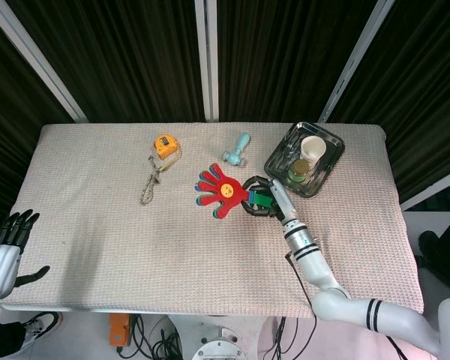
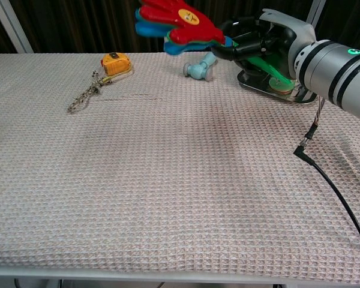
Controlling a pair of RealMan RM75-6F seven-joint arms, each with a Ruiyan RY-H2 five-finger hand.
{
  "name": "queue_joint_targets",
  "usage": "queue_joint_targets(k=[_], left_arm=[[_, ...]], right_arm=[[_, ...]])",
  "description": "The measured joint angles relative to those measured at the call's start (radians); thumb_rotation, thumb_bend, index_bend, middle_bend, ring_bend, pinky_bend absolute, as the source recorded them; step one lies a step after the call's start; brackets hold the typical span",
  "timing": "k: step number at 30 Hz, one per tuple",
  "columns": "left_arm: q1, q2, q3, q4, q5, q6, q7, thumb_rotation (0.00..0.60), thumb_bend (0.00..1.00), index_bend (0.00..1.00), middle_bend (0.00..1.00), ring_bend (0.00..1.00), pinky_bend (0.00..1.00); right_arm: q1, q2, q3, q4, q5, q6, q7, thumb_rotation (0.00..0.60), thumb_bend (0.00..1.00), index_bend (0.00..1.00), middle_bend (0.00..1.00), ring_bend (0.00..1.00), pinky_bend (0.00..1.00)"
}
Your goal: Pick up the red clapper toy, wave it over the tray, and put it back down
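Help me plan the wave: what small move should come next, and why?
Probably carry the clapper right, toward the tray. The right robot hand holds it by the handle, lifted off the table, but in the head view it hangs left of the tray, not over it.

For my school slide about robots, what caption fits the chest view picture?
The right robot hand holds the red clapper toy high above the table, beside the tray.

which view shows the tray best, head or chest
Head view: the tray lies whole from above, with a paper cup and a jar inside. In the chest view the right hand hides nearly all of it.
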State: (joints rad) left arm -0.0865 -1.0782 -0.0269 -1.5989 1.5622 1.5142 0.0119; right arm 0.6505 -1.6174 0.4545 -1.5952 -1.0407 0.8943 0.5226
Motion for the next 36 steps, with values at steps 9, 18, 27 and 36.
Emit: queue_joint_targets(k=[9,18,27,36], left_arm=[[-0.005,-0.004,0.0,0.002,0.005,-0.001,-0.003,0.6,0.05,0.04,0.02,0.0,0.02],[-0.008,-0.007,0.001,0.008,0.001,-0.008,-0.01,0.6,0.05,0.04,0.02,0.0,0.02],[-0.01,-0.007,0.002,0.006,0.002,-0.008,-0.011,0.6,0.05,0.04,0.02,0.0,0.02],[-0.008,-0.007,0.002,0.007,0.003,-0.001,-0.013,0.6,0.05,0.04,0.02,0.0,0.02]], right_arm=[[-0.082,0.18,0.122,-0.127,-0.094,-0.286,0.513,0.6,0.38,0.86,0.84,0.77,0.93],[-0.073,0.213,0.074,-0.074,-0.222,-0.306,0.414,0.6,0.35,0.84,0.82,0.77,0.93],[-0.037,0.238,-0.006,-0.091,-0.157,-0.161,-0.493,0.6,0.35,0.84,0.82,0.77,0.93],[-0.027,0.255,-0.019,-0.161,-0.079,-0.056,-1.086,0.6,0.34,0.84,0.82,0.77,0.93]])
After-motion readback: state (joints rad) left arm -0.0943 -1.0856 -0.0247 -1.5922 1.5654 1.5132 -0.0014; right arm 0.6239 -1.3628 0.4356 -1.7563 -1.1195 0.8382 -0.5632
